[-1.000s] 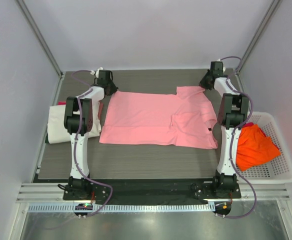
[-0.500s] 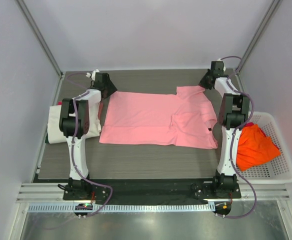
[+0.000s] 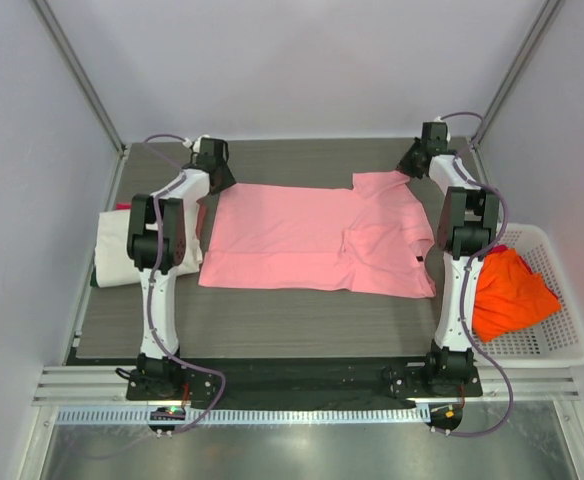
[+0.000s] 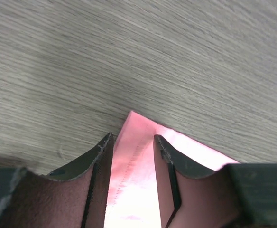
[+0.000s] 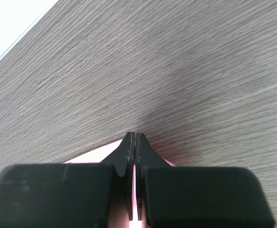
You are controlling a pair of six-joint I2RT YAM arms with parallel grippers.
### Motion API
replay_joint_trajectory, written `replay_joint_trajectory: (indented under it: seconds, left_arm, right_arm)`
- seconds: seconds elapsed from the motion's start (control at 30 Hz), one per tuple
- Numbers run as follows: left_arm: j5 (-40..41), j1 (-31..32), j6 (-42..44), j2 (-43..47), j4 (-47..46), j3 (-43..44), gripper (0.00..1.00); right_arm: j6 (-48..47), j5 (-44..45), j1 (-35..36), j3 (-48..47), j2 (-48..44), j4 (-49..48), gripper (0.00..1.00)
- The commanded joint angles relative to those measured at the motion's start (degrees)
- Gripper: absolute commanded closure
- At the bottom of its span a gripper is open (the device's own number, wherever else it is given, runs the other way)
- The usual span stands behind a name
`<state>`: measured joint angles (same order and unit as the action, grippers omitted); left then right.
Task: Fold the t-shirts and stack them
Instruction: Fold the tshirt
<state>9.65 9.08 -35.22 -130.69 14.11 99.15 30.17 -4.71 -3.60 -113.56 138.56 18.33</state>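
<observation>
A light pink t-shirt (image 3: 302, 235) lies spread flat on the grey table, its right part folded over with a small dark label near its right edge. My left gripper (image 3: 215, 180) sits low at the shirt's far left corner. In the left wrist view that gripper (image 4: 133, 137) is open, with the pink hem corner (image 4: 133, 180) lying loose between its fingers. My right gripper (image 3: 409, 168) is at the far right corner. In the right wrist view this gripper (image 5: 135, 135) is shut on pink cloth (image 5: 91, 156).
A folded cream-white t-shirt (image 3: 112, 250) lies at the table's left edge beside the left arm. A bright orange t-shirt (image 3: 507, 290) is heaped in the white mesh basket (image 3: 562, 350) at the right. Frame posts rise at both back corners.
The left arm swung slightly to the left and came back to the shirt's far left corner. The pink t-shirt and the right arm have not moved.
</observation>
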Motion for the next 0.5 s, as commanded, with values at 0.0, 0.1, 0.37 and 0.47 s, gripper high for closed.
replay_joint_trajectory:
  seconds: [0.0, 0.1, 0.37, 0.47]
  left_arm:
    - [2.66, 1.29, 3.58, -3.07, 7.42, 4.63, 0.6]
    - [1.69, 1.29, 4.2, -5.01, 9.09, 6.92, 0.67]
    - [4.76, 1.11, 3.67, -4.92, 8.31, 7.55, 0.88]
    - [5.55, 1.03, 3.67, -4.83, 8.04, 7.37, 0.99]
  right_arm:
    - [0.59, -1.26, 0.17, -0.08, -3.48, -1.71, 0.99]
    - [0.68, -1.44, 0.17, -0.08, -3.47, -1.63, 0.99]
    - [0.76, -1.7, 0.17, 0.0, -3.65, -1.8, 0.99]
    - [0.68, -1.79, 0.25, 0.18, -3.82, -1.89, 0.99]
